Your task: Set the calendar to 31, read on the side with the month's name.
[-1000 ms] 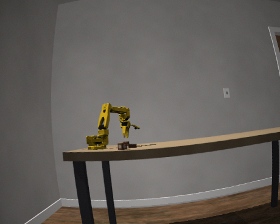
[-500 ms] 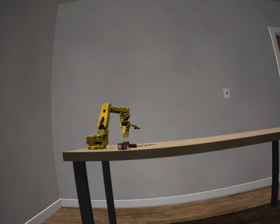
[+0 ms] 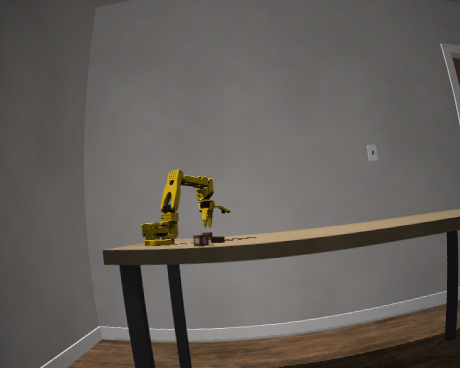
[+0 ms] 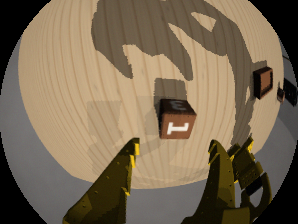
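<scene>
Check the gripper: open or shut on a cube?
Open, empty. Gripper hangs above the cube; bare table shows between its fingers.

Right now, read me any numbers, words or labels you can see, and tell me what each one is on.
"1", white and lying sideways in the wrist view: on the facing side of the brown cube under the open gripper.
Second cube: face shows no readable mark.
Exterior view: cubes too small to read.
</scene>
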`<state>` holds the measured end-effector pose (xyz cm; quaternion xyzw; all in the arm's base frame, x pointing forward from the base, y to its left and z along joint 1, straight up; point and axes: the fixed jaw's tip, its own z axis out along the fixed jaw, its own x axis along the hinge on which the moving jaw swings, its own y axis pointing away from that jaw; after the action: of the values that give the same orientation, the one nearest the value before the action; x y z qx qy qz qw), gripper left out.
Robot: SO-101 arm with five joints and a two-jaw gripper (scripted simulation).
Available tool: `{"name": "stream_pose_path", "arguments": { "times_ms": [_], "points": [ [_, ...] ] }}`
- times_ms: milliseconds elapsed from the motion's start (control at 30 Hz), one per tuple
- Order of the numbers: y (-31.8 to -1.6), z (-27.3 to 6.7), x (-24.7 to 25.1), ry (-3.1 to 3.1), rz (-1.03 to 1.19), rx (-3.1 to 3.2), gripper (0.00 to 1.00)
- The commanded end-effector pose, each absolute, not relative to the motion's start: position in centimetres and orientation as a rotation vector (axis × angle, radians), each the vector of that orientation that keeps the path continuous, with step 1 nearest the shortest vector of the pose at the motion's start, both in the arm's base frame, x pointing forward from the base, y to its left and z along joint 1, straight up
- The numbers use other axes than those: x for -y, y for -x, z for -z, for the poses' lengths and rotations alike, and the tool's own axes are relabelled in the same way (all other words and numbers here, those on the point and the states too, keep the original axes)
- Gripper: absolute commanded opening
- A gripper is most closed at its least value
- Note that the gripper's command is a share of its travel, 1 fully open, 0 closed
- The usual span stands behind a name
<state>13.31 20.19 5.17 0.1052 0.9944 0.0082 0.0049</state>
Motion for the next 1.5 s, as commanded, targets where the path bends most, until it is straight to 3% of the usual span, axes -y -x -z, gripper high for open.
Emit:
{"name": "stream_pose_path", "arguments": {
  "times_ms": [0, 700, 1467],
  "points": [
    [-13.3, -5.3, -20.6, -0.331, -0.070, -3.100, 0.35],
    [-13.3, -2.6, -20.6, -0.331, -0.070, -3.100, 0.35],
    [-13.3, -2.4, -20.5, -0.331, -0.070, -3.100, 0.33]
  ]
}}
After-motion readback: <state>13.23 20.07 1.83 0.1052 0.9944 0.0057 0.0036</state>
